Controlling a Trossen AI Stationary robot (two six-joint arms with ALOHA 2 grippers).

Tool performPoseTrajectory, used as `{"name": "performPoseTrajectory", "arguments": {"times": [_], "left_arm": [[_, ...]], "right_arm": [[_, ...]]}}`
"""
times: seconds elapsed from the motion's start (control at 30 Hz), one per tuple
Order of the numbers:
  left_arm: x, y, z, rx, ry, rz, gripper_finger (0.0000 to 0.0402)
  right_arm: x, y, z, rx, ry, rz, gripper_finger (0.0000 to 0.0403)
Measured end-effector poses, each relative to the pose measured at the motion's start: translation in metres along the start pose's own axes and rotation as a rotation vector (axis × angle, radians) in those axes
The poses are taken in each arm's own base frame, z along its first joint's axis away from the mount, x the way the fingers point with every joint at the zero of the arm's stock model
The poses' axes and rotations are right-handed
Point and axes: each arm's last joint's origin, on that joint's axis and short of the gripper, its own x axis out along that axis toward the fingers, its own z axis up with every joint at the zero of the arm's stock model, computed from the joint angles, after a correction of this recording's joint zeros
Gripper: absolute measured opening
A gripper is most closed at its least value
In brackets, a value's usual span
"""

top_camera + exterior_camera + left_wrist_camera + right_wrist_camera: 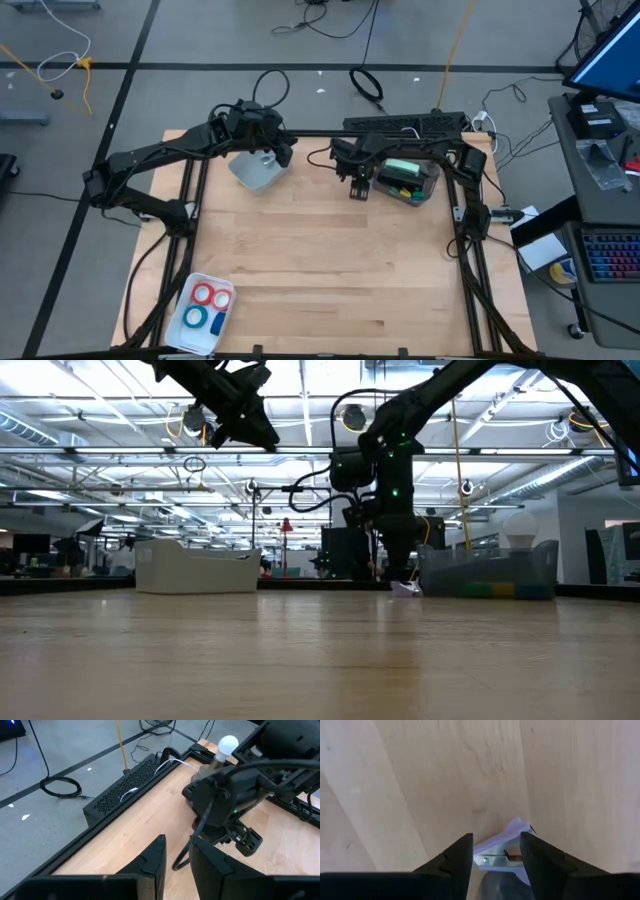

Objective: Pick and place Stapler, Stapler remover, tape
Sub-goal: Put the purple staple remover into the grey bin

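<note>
A lilac stapler remover (502, 845) lies flat on the wooden table, seen in the low view as a pale piece (405, 588) on the board. My right gripper (496, 852) points straight down over it, open, one finger to each side of it (358, 190). Whether a finger touches it, I cannot tell. Red and blue tape rolls (203, 294) lie in a white tray (188, 335) at the near left. My left gripper (178, 865) hangs above a pale bin (258, 172) at the far left, a narrow gap between its fingers and nothing in it. The stapler does not show plainly.
A clear bin (428, 190) holding green and yellow things stands just right of my right gripper at the far right. A black perforated box (405, 123) lies along the far edge. A black frame (470, 250) borders the table's sides. Bare wood spans the middle.
</note>
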Motion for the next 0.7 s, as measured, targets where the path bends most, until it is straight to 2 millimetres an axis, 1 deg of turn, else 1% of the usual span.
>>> {"name": "performPoseTrajectory", "arguments": {"times": [0.2,0.33,0.43,0.7], "left_arm": [[0.0,0.0,0.0,0.004,-0.005,-0.001,0.0088],[0.0,0.0,0.001,0.004,-0.005,-0.002,0.0088],[0.0,0.0,0.001,0.004,-0.005,-0.002,0.0088],[0.0,0.0,0.001,0.012,-0.005,-0.002,0.0088]], "right_arm": [[0.01,0.001,-0.001,0.013,0.006,0.001,0.0145],[0.014,0.002,0.0,0.019,-0.019,-0.003,0.0124],[0.014,0.004,0.001,0.023,-0.026,-0.004,0.0097],[0.013,0.008,0.003,0.009,-0.038,-0.006,0.0009]]}}
